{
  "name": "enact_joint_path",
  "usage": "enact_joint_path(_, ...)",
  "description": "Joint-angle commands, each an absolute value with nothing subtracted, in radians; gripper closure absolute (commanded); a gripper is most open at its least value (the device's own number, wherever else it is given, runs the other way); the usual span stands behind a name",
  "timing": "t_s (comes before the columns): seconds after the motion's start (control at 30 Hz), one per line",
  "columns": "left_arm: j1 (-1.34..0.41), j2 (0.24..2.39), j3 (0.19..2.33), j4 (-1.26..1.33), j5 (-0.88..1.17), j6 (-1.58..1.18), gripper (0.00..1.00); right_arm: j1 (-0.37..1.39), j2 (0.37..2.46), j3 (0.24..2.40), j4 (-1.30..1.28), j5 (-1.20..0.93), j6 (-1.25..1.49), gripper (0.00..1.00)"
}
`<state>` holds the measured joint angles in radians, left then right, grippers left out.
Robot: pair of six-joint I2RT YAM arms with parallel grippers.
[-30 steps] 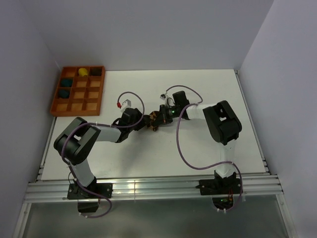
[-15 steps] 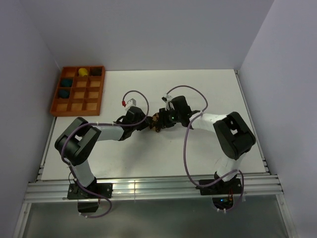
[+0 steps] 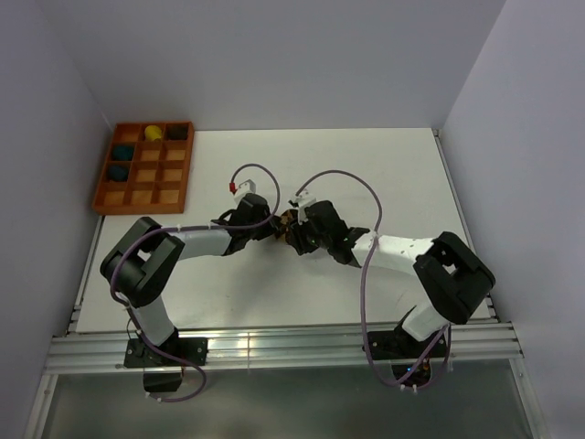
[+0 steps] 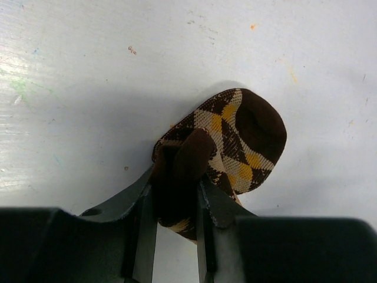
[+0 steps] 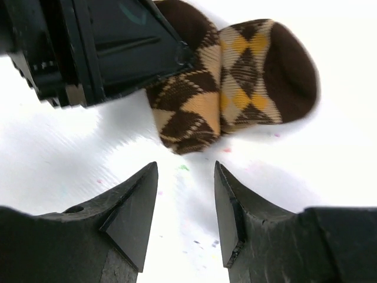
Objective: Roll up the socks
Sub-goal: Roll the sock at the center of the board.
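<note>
The socks [image 4: 235,138] are a bunched brown and tan argyle bundle on the white table, small at the table's middle [image 3: 286,224] in the top view. My left gripper [image 4: 175,177] is shut on the dark-brown cuff end of the bundle. In the right wrist view the socks [image 5: 235,88] lie just beyond my right gripper [image 5: 186,171], which stands open with only bare table between its fingertips, a little short of the fabric. The left gripper's black body [image 5: 100,47] fills that view's upper left, pressed against the socks.
An orange compartment tray [image 3: 143,187] sits at the table's far left, holding two teal sock balls [image 3: 122,153], a yellow ball [image 3: 153,133] and a dark one. Purple cables loop above both wrists. Grey walls close in the table at back and sides.
My right gripper has opened, let go of the socks and drawn back toward the near right. The left gripper has closed tighter on the bundle and shifted slightly right.
</note>
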<state>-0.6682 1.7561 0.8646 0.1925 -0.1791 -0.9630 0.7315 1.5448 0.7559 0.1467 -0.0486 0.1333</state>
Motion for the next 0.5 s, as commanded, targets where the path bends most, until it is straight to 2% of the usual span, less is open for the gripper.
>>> enact_joint_path(0.0, -0.680, 1.744, 0.865, 0.064, -0.190, -0.907, 0.89, 0.776, 1.482, 0.739, 0.255, 0.067, 0.043, 0.49)
enact_joint_path(0.27, -0.686, 1.736, 0.888, 0.031, -0.172, -0.890, 0.89, 0.874, 1.516, 0.765, 0.298, 0.143, -0.110, 0.43)
enact_joint_path(0.47, -0.687, 1.730, 0.887, 0.026, -0.157, -0.884, 0.89, 0.917, 1.589, 0.790, 0.314, 0.175, -0.152, 0.42)
